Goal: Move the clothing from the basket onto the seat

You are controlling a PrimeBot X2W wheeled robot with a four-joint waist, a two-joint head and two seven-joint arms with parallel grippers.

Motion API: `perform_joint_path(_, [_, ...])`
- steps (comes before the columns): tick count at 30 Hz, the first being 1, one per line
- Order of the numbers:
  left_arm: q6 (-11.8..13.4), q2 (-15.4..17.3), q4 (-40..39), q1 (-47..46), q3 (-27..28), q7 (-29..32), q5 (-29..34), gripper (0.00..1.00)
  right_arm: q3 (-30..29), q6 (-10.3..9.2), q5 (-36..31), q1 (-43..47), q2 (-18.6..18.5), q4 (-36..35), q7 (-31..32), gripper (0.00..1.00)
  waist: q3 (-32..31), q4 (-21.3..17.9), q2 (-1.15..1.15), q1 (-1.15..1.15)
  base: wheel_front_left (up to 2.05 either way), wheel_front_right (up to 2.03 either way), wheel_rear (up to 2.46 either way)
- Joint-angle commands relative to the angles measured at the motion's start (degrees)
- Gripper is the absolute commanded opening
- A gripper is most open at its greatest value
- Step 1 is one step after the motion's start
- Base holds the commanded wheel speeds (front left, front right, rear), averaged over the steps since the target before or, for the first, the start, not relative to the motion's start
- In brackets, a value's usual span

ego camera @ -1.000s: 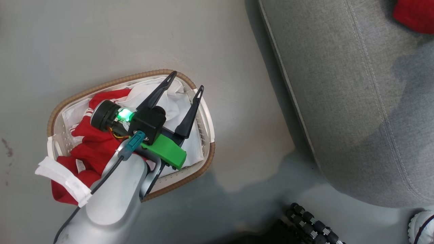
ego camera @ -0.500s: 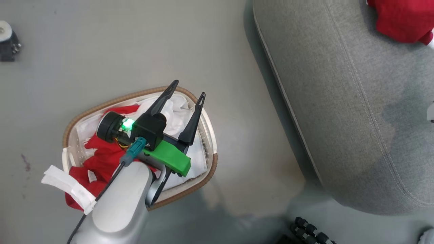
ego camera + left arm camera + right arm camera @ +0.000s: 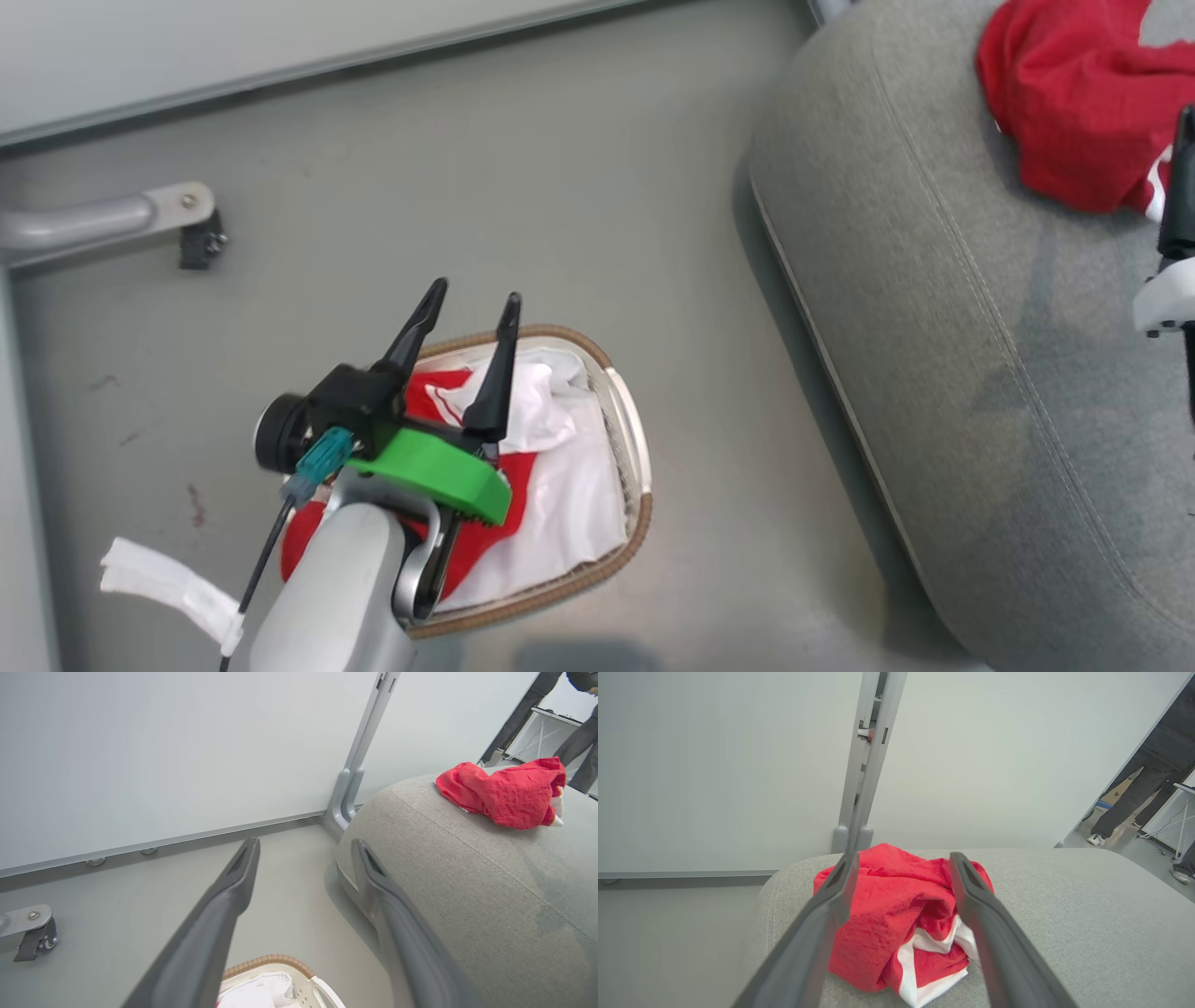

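The jaws of the left gripper point(image 3: 474, 292) stand apart with nothing between them, and it hangs above the basket point(image 3: 597, 574), its fingers pointing past the far rim. The jaws of the right gripper point(image 3: 904, 856) are also spread and hold nothing. It is well apart from the basket, over the seat point(image 3: 980, 373). In the right wrist view its fingers frame a red heap point(image 3: 887, 914) with white trim. I cannot tell if they touch it.

Red clothing point(image 3: 467, 555) lies inside the basket, crumpled together with the white liner point(image 3: 569, 495), which covers the side of the basket nearer to the seat. The heap lies on top of the seat, close to its far corner, well apart from the basket.

The basket stands on the grey floor point(image 3: 560, 187), and a strip of bare floor separates it from the seat. Beyond the basket there is a pale wall panel point(image 3: 163, 756), and to its far left a metal foot point(image 3: 182, 219). A white strip point(image 3: 159, 583) is fixed to the left arm's cable. Behind the seat, a person's legs point(image 3: 1134, 802) show.
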Motion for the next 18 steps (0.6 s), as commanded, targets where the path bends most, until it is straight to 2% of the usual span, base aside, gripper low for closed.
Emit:
perform_joint_path(1, [-0.16, -0.13, -0.15, 1.87, 1.17, 0.05, -0.15, 1.00, 0.88, -0.06, 0.85, -0.28, 0.21, 0.18, -0.04, 1.00, -6.72, 5.85, 0.00, 0.00, 0.00, 0.00, 0.00])
perform_joint_path(5, [-0.15, -0.88, -0.37, 5.06, 5.55, 0.04, -0.08, 1.00, 4.46, -0.06, 2.26, 1.20, 2.30, 0.17, -0.03, 1.00, -9.59, 8.28, 0.00, 0.00, 0.00, 0.00, 0.00])
perform_joint_path(10, [-0.10, -1.28, -1.01, 9.08, 11.30, 0.05, 0.44, 1.00, 8.44, -0.06, 2.90, 4.17, 6.82, -1.58, -0.04, 1.00, -12.01, 10.35, 0.00, 0.00, 0.00, 0.00, 0.00])
perform_joint_path(18, [0.18, -1.48, -2.01, 14.89, 17.46, 0.05, -0.19, 1.00, 10.70, -0.06, 4.94, 12.06, 12.04, -4.70, -0.04, 1.00, -14.78, 12.13, 0.00, 0.00, 0.00, 0.00, 0.00])
